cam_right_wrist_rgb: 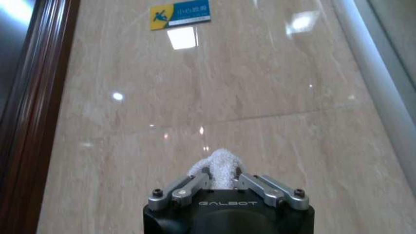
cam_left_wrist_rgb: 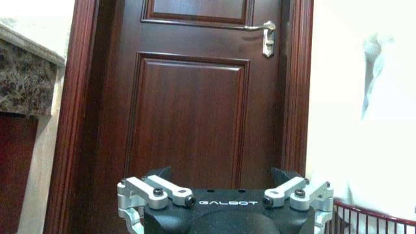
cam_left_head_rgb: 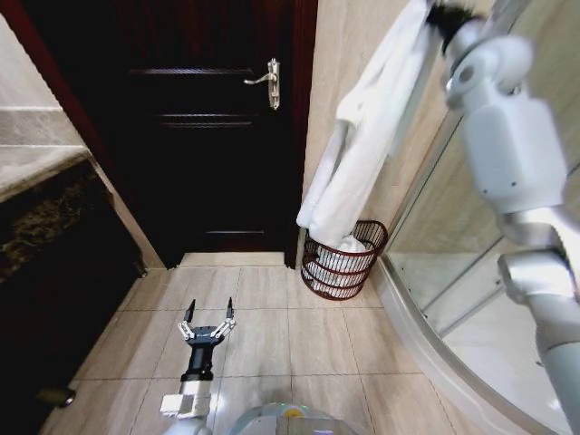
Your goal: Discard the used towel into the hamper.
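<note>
- The towel [cam_left_head_rgb: 362, 136] is white and long, hanging in folds down the beige wall beside the dark door [cam_left_head_rgb: 199, 136]; its lower end drops into the hamper [cam_left_head_rgb: 343, 263]
- The hamper is a dark red-brown open-weave basket with horizontal ribs, standing on the tiled floor [cam_left_head_rgb: 272, 335] against the wall, between the door frame and the glass shower enclosure [cam_left_head_rgb: 471, 299]
- "GALBOT" is printed in white on both gripper bodies; a blue and yellow sign [cam_right_wrist_rgb: 180, 16] sits on the wall, its writing too small to read
- The right gripper [cam_right_wrist_rgb: 221, 178] is raised high, fingers pinched on a tuft of the towel
- The left gripper [cam_left_head_rgb: 207, 323] hangs low above the floor, fingers spread apart, holding nothing
</note>
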Tool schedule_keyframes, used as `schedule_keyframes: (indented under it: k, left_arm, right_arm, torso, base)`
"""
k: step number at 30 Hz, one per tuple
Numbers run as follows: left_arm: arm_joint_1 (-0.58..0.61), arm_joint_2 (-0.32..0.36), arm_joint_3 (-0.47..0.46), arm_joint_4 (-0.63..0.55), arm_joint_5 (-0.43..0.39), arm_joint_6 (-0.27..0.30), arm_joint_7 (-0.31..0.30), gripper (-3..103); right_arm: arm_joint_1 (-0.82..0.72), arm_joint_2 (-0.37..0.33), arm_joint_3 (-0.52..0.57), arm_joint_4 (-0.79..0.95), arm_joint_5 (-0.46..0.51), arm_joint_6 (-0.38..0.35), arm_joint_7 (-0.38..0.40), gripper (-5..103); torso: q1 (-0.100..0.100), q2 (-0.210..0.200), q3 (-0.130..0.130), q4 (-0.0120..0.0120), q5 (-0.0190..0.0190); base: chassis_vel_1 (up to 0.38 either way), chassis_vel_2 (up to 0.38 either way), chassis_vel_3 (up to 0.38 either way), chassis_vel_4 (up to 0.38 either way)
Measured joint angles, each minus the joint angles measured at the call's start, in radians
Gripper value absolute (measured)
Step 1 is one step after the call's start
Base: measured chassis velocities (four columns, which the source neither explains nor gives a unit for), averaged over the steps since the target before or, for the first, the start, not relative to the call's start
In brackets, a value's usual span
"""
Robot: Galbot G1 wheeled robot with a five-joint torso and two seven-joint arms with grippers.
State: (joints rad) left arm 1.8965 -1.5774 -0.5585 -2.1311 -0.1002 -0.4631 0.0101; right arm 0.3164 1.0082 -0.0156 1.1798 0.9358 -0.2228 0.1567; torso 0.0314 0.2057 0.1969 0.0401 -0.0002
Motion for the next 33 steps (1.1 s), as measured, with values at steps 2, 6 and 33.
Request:
schedule_keyframes:
  k: [2, 6, 33]
  left_arm:
    - [0.002, 0.0, 0.0, -0.001, 0.001, -0.001, 0.0, 100]
    - [0.016, -0.002, 0.001, -0.005, 0.005, -0.012, 0.0, 100]
    - [0.027, -0.001, 0.012, 0.004, 0.024, -0.021, 0.001, 100]
  right_arm:
    - [-0.004, -0.001, 0.003, 0.0, -0.005, 0.001, 0.0, 8]
    - [0.022, -0.001, 0.004, -0.018, -0.014, 0.005, -0.001, 8]
    - [-0.042, 0.016, -0.029, -0.007, -0.024, 0.011, 0.006, 8]
  torso:
    - [0.0, 0.0, 0.0, -0.0001, 0.0002]
    - [0.0, 0.0, 0.0, 0.0001, 0.0003]
    - [-0.009, -0.025, -0.015, 0.0001, 0.0007]
  base:
    - [0.0, 0.0, 0.0, 0.0]
    - [0.0, 0.0, 0.0, 0.0]
    - [0.0, 0.0, 0.0, 0.0]
